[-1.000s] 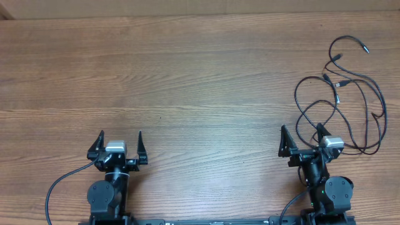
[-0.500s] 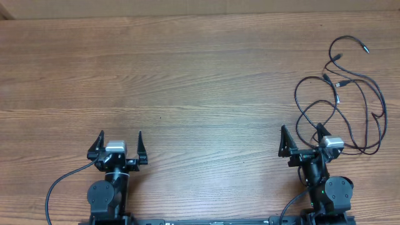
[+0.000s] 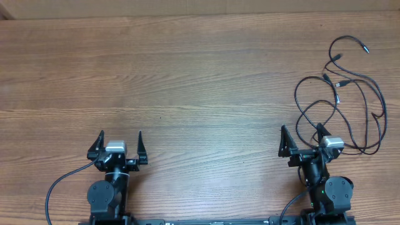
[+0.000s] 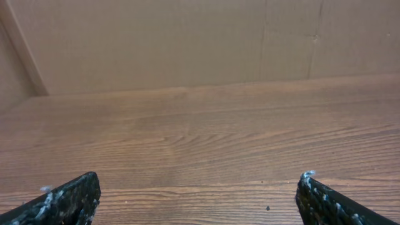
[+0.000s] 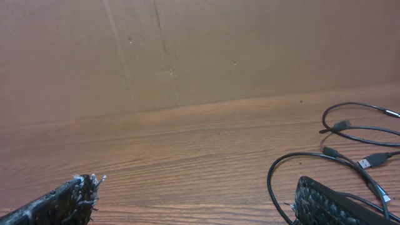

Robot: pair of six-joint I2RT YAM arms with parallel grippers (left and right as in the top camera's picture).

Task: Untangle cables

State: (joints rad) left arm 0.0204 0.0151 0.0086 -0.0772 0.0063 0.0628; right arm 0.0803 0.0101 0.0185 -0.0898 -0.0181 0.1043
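**Both arms idle, tangle untouched**

Right gripper [image 3: 301, 134]: jaws spread wide, nothing between them. In the wrist view mostly bare wood shows in the gap, with a cable loop near the right-hand finger. I cannot tell whether its outer finger touches the nearest loop of the cables [image 3: 338, 95].

Left gripper [image 3: 120, 136]: also wide and empty, raised over the near edge of the table [image 3: 206, 75], well apart from any cord.

Cables: one loose knot of thin black cords at the table's far right, running from beyond the right gripper out toward the back corner. Several loops cross each other, and small plug ends splay out at the top. A brown cardboard wall [image 4: 187, 44] stands behind the table.

Change over the last second: none. Arms, jaws and cords all lie exactly as before.

Reading: the task has not yet begun, and no strand is separated. The right arm is best placed to start, likely by reaching forward for a loop or a free plug end. The left has a long way to cross before it can help.
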